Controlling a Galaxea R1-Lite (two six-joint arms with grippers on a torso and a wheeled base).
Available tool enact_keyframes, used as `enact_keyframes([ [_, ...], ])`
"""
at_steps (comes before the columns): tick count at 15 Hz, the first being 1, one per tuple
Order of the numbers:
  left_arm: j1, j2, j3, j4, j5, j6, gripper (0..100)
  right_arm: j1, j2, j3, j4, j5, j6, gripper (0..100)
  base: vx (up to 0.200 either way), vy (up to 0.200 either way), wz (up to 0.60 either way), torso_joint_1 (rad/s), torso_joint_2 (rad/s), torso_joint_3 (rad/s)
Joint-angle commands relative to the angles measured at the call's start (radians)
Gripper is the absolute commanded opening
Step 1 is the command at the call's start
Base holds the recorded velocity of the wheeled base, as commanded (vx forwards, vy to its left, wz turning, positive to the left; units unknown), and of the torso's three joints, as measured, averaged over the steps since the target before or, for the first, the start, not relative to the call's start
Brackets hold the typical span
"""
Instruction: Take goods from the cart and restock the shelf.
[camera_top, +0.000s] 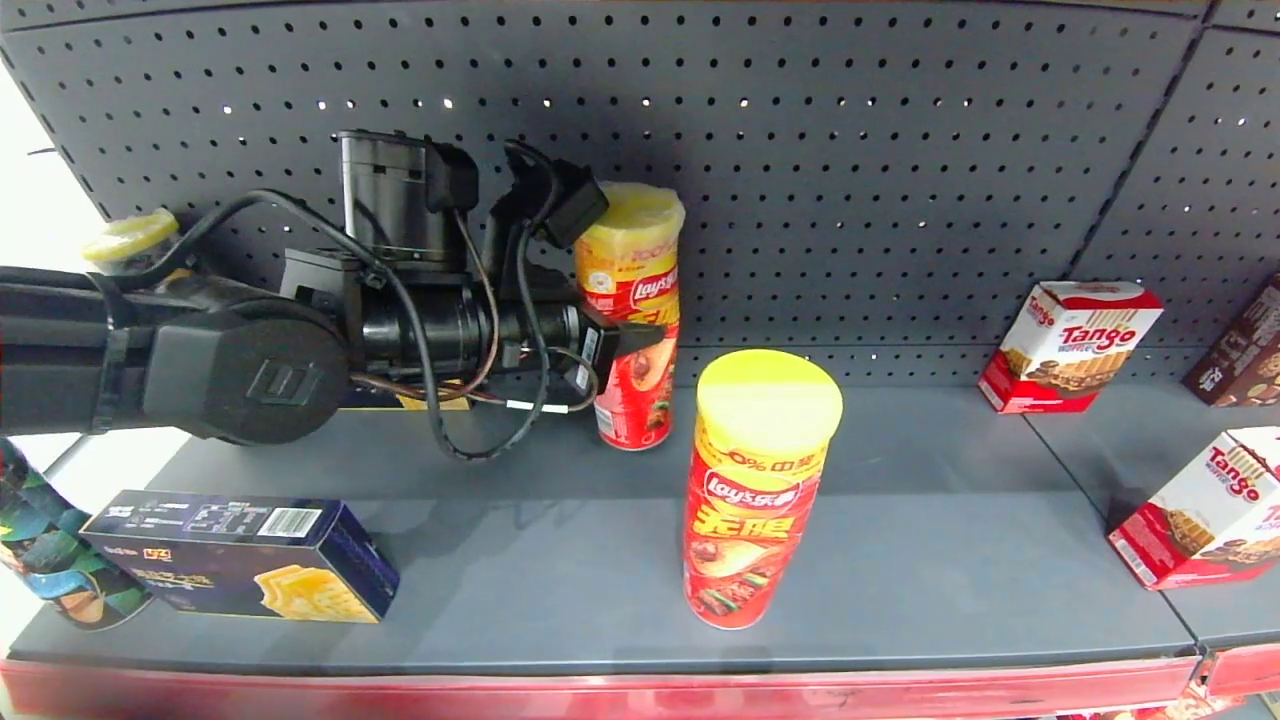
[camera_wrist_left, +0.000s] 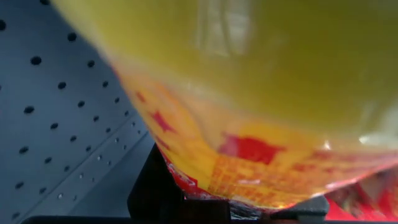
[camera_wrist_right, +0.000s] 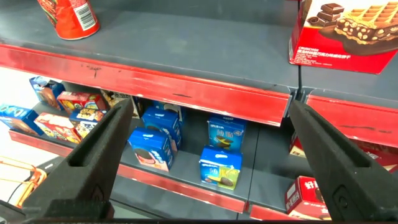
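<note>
Left end effector (camera_top: 632, 338), centre-left of the head frame: pinching a red chip can (camera_top: 630, 265) with a yellow lid. The can is upright at the back of the shelf (camera_top: 950, 520), close to the pegboard (camera_top: 850, 150). Its base looks to meet the shelf, but contact is not certain from this angle.

A second can (camera_top: 760, 490) stands upright at frame centre, nearer the front edge and apart from the first. A dark blue box (camera_top: 240, 560) lies lower left. Red wafer boxes (camera_top: 1070, 345) sit at right.

Right end effector (camera_wrist_right: 211, 109): fingers spread wide, facing the shelf's red front edge.
</note>
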Motion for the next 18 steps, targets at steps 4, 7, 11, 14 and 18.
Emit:
enact_keyframes([
  [4,-0.017,0.074,-0.019,-0.047,0.0,0.0,0,0.001,0.002,0.0,0.0,0.0,0.0,100,0.0,0.0,0.0,0.0,0.0,0.0],
  [7,-0.032,0.098,-0.029,-0.081,0.0,-0.002,0,0.001,0.002,0.0,0.0,0.0,0.0,100,0.0,0.0,0.0,0.0,0.0,0.0],
  [11,-0.046,0.115,-0.029,-0.098,0.0,0.0,0,0.001,0.002,0.0,-0.002,0.0,0.0,100,0.0,0.0,0.0,0.0,0.0,0.0],
  [14,-0.049,0.133,-0.026,-0.132,0.0,-0.002,0,0.001,0.002,0.0,-0.002,0.0,0.0,100,0.0,0.0,0.0,0.0,0.0,0.0],
  [18,-0.053,0.143,-0.02,-0.136,0.0,-0.002,0,0.001,0.002,0.0,0.0,0.0,0.0,100,0.0,0.0,0.0,0.0,0.0,0.0],
])
